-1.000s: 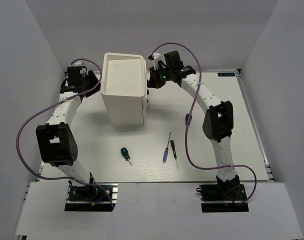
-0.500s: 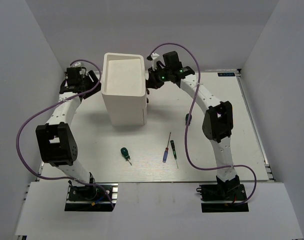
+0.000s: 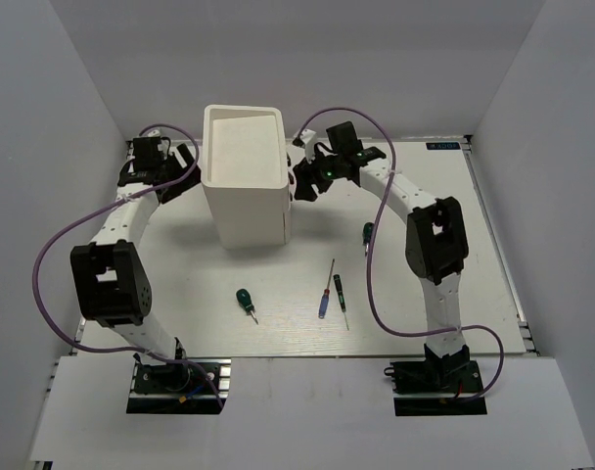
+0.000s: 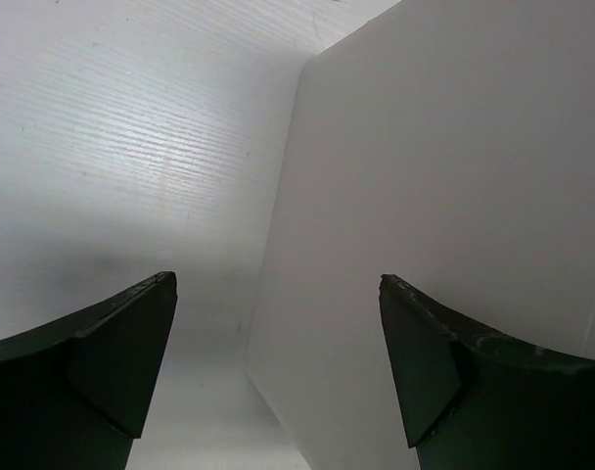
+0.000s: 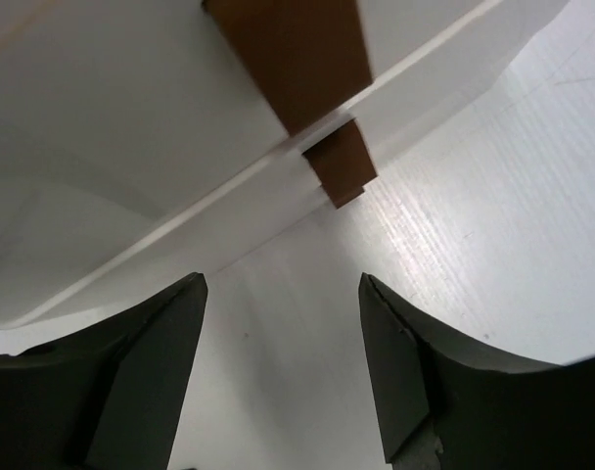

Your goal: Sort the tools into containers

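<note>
Screwdrivers lie loose on the white tabletop in the lower middle of the overhead frame. At the left of the group a stubby green-handled screwdriver slants with its blade toward the lower right. To its right two thin ones lie close together, both nearly up-and-down in the frame. The thin blue-handled screwdriver has its handle low and its tip pointing up, while the thin black-handled screwdriver lies the other way, shaft toward the lower edge. A second green handle shows right of centre, partly behind my purple cable; I cannot tell which way it points.

The tall white box-shaped cabinet with its recessed top stands upper centre. My left hand is at its left side, fingers spread wide, the cabinet's side wall beside them. My right hand is at its right side, also spread open and gripping nothing, facing a brown strip on the white wall.
</note>
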